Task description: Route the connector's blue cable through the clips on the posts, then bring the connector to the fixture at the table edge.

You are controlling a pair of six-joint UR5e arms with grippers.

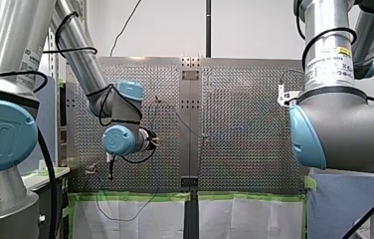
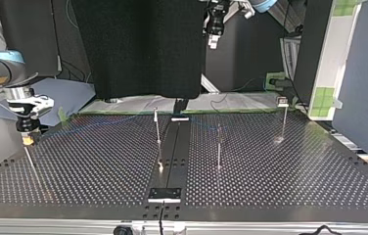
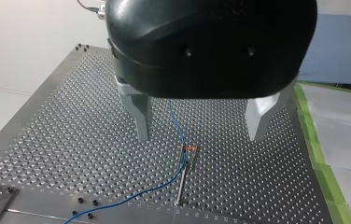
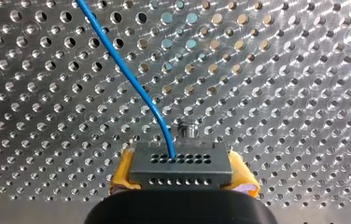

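My right tool (image 4: 183, 179) has its yellow pads (image 4: 120, 179) pinched on the connector (image 4: 181, 161), low over the tabletop (image 4: 281, 70) at the left of the top view. The blue cable (image 4: 131, 80) trails off its face. My left tool (image 3: 200, 139) is spread wide with nothing in it, over a post (image 3: 182, 182) whose clip (image 3: 189, 149) the cable runs by. I'd guess routing's mostly done, but I can't tell about the other clips. The trip to the fixture is done.
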